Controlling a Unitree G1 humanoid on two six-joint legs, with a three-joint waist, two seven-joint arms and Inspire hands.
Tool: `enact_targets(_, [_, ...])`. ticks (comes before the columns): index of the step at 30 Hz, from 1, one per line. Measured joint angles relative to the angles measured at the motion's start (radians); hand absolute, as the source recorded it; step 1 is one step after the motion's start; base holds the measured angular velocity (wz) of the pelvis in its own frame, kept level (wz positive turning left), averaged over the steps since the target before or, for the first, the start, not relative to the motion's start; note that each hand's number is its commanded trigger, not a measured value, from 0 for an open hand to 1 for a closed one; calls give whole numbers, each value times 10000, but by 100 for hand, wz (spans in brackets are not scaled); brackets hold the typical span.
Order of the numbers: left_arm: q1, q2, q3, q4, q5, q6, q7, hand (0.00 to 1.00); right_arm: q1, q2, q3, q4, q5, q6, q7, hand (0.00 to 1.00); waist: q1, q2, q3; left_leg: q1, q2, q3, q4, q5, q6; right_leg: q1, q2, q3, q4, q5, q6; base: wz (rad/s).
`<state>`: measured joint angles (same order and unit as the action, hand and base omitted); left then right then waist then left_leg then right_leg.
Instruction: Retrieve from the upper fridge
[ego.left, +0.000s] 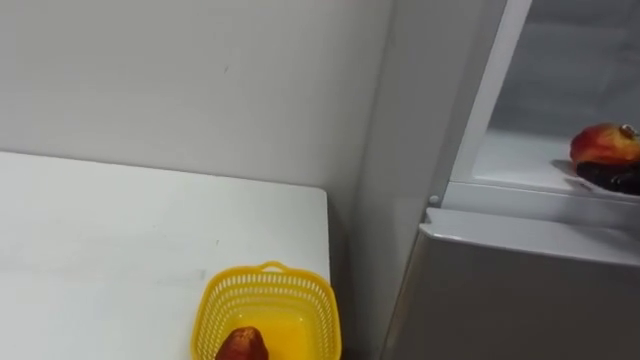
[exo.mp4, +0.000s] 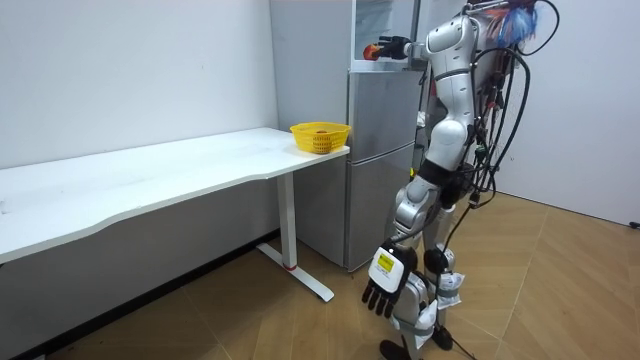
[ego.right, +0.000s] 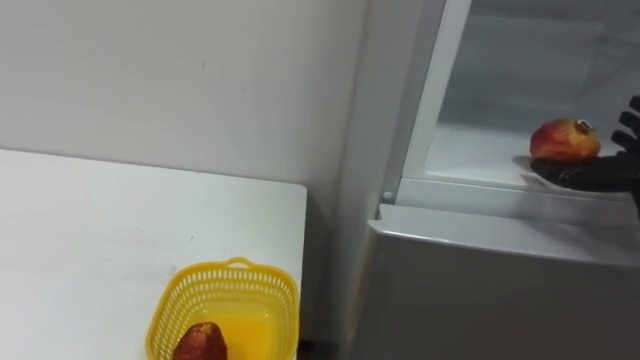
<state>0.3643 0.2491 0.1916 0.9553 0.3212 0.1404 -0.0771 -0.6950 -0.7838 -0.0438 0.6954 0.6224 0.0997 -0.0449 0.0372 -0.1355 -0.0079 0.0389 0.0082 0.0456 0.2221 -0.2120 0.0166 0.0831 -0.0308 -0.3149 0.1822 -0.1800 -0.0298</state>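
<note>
One red-and-yellow round fruit sits on the white shelf of the open upper compartment of a tall grey fridge, with the robot's dark right hand reaching in under and beside it. The hand touches the fruit from below, but its fingers are still open and have not clamped round it. The robot stands upright right in front of the fridge. Its left hand hangs idle by its thigh with the fingers loose and holding nothing. Beside the fridge, a yellow plastic mesh basket stands at the near corner of a long white table and holds a dark red fruit. By the look of it, the retrieval is about halfway: the fruit has been reached but not lifted clear of the shelf. Drawing it out, and probably carrying it to the basket, is what remains.
</note>
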Motion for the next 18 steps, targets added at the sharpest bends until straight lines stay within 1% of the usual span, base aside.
enact_targets(3, [9,3,10,68,13,-10,-162,0,-1,0,10,4,-34,0,162,0,-22,-22,-15,-112,-27,-93,-28,-1,1,-11,-27,-147,13,-20,28,11])
enact_targets(6, [13,3,10,89,13,-13,-224,0,-10,0,12,29,-36,0,295,0,10,-55,-24,-125,-32,-91,-30,-1,1,-11,-29,-172,13,-32,21,2])
enact_targets(9, [23,3,10,100,13,-12,-239,0,-15,-1,12,62,-47,0,431,0,88,-100,-36,-132,-41,-92,-5,-1,0,-2,-27,-186,6,-43,11,0])
enact_targets(10, [28,2,25,95,14,-10,-256,0,-14,-1,11,153,-103,0,460,0,176,-111,-37,-132,-40,-99,8,-1,0,-3,-26,-188,4,-45,10,0])
enact_targets(12, [28,6,56,77,14,-10,-319,0,-16,-4,9,377,-271,0,466,0,230,-146,-63,-145,-38,-172,36,-1,0,-7,-32,-208,4,-47,10,2])
enact_targets(13, [34,10,56,76,10,-9,-399,0,-16,-4,9,466,-322,1,458,0,275,-149,-65,-151,-38,-191,87,-1,0,-12,-37,-229,6,-47,11,5])
enact_targets(18, [146,73,57,64,9,-9,-504,0,-16,-4,8,536,-322,0,427,0,270,-135,-68,-183,-33,-278,158,-1,-1,-5,-41,-375,37,-47,10,6])
